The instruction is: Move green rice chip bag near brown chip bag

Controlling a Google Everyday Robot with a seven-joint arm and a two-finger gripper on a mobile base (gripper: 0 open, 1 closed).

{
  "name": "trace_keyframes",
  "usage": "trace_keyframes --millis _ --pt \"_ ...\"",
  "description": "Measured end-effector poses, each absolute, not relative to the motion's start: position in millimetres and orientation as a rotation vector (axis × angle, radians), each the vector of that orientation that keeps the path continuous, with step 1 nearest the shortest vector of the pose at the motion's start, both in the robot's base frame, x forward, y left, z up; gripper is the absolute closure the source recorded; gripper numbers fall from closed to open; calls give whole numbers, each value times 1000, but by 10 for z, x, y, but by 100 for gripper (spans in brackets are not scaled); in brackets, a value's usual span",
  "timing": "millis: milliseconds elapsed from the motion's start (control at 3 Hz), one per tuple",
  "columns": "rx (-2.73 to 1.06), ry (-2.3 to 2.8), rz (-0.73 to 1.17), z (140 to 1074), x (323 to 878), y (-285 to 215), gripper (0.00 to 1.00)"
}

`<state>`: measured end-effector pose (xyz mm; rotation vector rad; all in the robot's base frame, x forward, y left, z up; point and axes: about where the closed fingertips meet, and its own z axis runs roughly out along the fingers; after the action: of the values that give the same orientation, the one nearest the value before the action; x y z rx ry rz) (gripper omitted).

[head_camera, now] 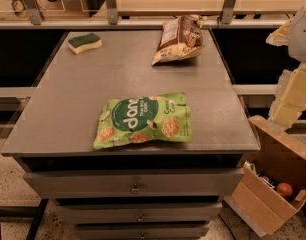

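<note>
The green rice chip bag (143,121) lies flat near the front edge of the grey cabinet top (68,99), a little left of centre. The brown chip bag (178,39) lies at the back right of the top, dark brown above and cream-yellow below. The two bags are well apart, with bare surface between them. My gripper (289,96) shows as pale cream blocks at the right edge of the view, off the right side of the cabinet top and clear of both bags. It holds nothing that I can see.
A green-topped yellow sponge (85,42) sits at the back left corner. A rail with metal posts (111,4) runs behind the top. Drawers (135,186) are below the front edge. An open cardboard box (273,184) stands on the floor at the right.
</note>
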<state>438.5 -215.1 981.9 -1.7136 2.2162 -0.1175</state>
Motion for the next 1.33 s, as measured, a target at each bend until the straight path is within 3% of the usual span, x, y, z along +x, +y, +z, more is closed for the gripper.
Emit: trace_keyframes --millis 667,1333 --pt "-1757 2187 -207 9752 4400 -1985 0" --pt "-1956 2063 -328 9457 4443 -1329 0"
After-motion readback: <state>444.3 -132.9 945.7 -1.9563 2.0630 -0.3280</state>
